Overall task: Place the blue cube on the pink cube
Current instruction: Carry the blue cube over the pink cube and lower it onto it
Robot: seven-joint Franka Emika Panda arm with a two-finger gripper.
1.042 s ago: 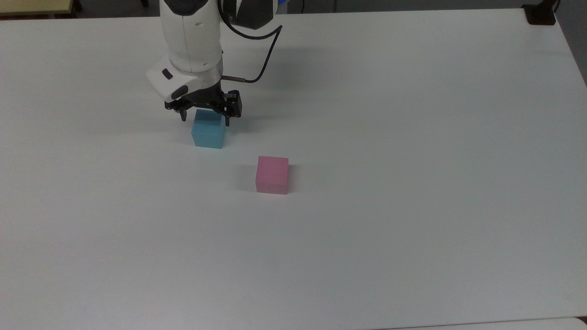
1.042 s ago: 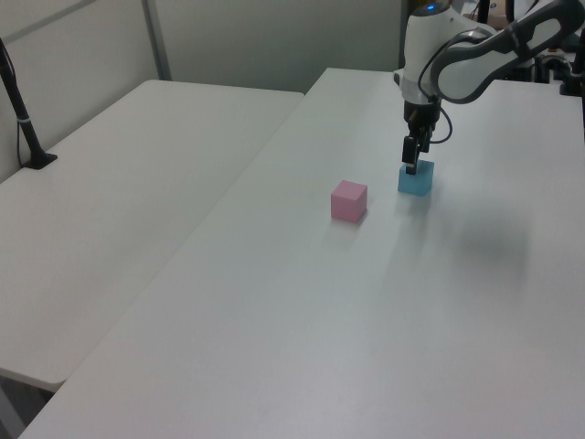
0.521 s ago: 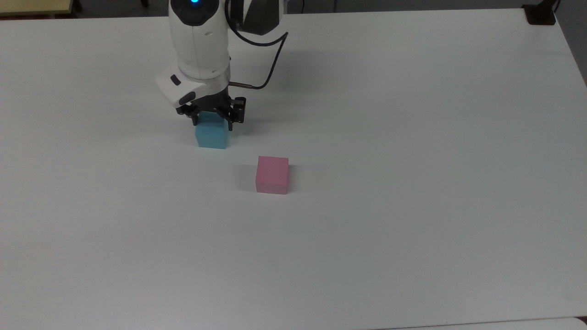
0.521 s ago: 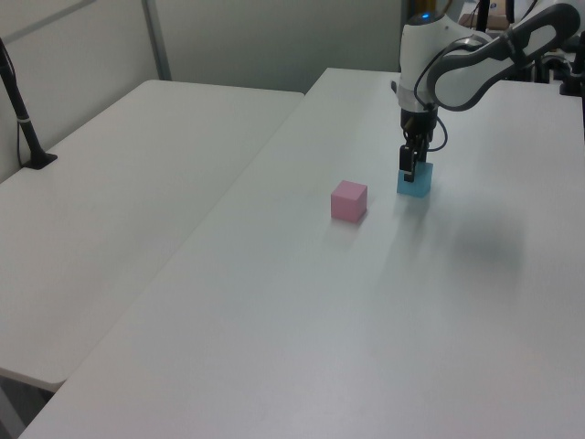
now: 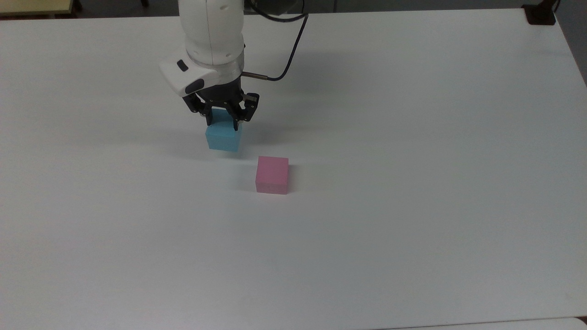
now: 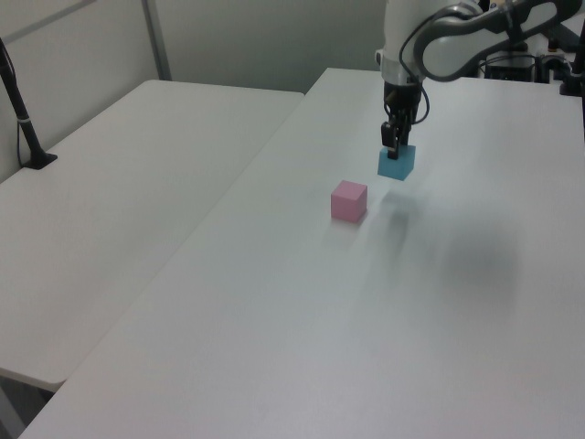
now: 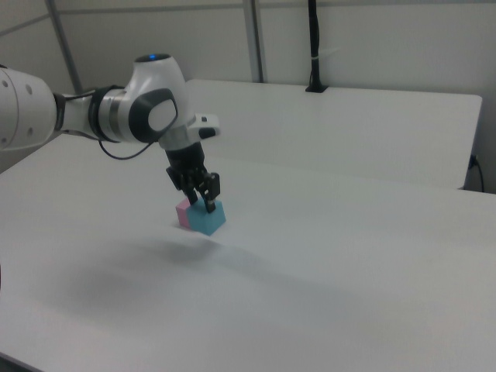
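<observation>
Grasp done, by the look of it: two-finger black gripper [image 5: 223, 123] pinching the small sky-blue matte cube [image 5: 224, 137] by its upper part, clear of the white tabletop [image 5: 412, 183] with a shadow beneath in the left view. Still apart from the small pale pink matte cube [image 5: 272, 174], resting on the table toward the top view's lower right. Left to do, judging from this: carry across, line up above the pink top face, lower and release.

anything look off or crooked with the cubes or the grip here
Nothing stands out. The gripper is shut on the blue cube and holds it clear of the white table; in the left view its shadow lies apart beneath it. The pink cube sits flat and undamaged, apart from the blue one.
</observation>
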